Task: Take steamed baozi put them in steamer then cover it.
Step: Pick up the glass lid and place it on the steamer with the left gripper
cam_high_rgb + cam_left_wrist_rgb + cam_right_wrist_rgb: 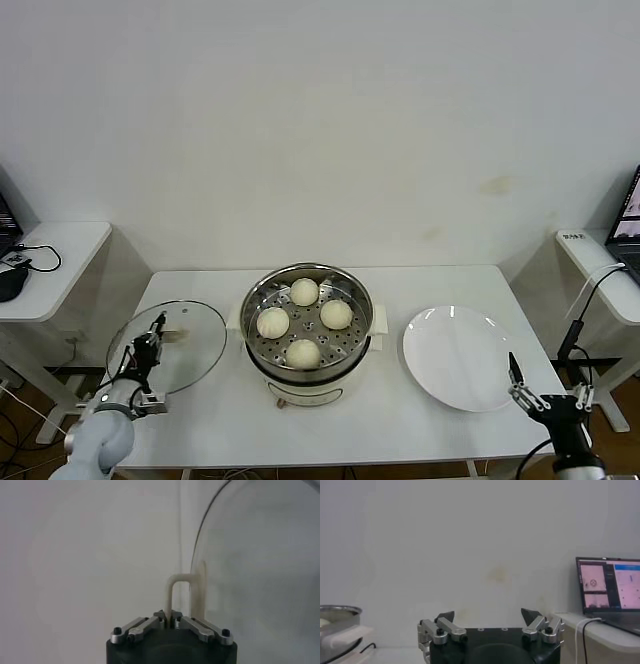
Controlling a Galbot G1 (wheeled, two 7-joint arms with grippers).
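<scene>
My left gripper (170, 621) is pinched tight on the thin handle (179, 592) of the glass lid (168, 345), left of the steamer (307, 310). I think the lid is hard, slippery and easy to break, so the handle is the right place to hold. All four steamed baozi (304, 322) sit inside. My right gripper (490, 617) waits wide open by the white plate (460, 357), out of the way.
</scene>
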